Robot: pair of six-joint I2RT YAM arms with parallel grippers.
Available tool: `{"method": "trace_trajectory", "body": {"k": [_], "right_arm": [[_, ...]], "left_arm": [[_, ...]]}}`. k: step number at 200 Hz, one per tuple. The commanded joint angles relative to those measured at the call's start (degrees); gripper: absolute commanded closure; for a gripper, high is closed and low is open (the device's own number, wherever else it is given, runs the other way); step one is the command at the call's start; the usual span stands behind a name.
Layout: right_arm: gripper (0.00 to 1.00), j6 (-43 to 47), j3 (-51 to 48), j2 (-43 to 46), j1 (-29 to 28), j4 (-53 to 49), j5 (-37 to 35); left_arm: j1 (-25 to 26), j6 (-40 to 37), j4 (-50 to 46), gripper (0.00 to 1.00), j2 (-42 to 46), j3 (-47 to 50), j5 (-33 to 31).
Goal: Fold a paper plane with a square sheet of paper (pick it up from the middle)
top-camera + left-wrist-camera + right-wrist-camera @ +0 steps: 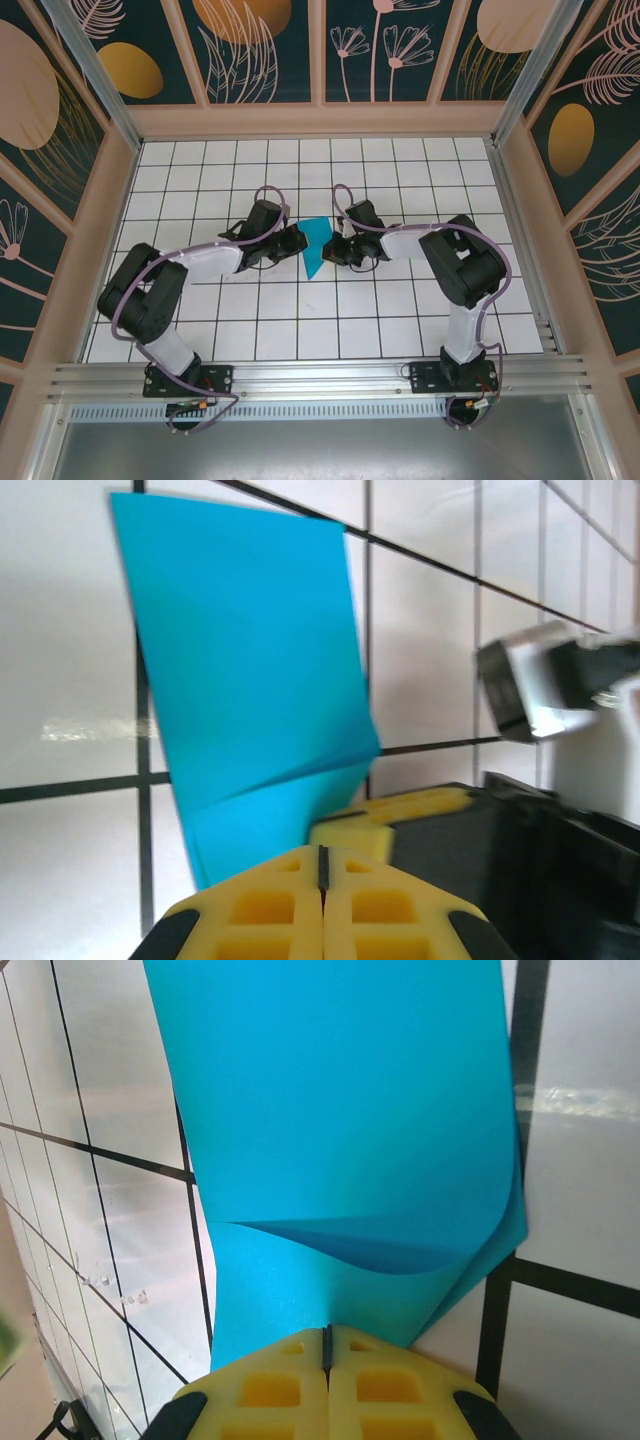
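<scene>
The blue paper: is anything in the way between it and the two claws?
Nothing visible. The left gripper and the right gripper are both shut, the left one empty above the square sheet of paper and the right one at its edge, with the sheet folded on the table.

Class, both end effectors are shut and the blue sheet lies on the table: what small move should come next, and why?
Probably bring the left end effector down onto the square sheet of paper and press its bend flat. The left end effector is shut on nothing above it, the right end effector is at its edge, and it curls over loosely.
</scene>
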State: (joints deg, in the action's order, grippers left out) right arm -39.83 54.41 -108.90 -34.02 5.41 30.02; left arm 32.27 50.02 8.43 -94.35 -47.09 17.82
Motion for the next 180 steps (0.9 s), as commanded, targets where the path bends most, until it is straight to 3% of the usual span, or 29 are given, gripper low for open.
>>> {"method": "trace_trajectory", "body": {"k": [1,93,180], "right_arm": [[0.96,-2.31,-0.15,0.09,-0.96,-2.01,-1.63],[0.96,-2.35,0.36,1.35,-0.86,-2.07,-0.83],[0.95,-0.05,0.88,3.24,-0.11,-1.33,0.22]], "left_arm": [[0.99,2.44,2.55,0.93,1.75,2.96,2.54],[4.29,5.30,6.65,1.00,-3.50,4.24,4.59],[4.34,4.81,1.31,1.00,-7.08,4.99,0.79]]}}
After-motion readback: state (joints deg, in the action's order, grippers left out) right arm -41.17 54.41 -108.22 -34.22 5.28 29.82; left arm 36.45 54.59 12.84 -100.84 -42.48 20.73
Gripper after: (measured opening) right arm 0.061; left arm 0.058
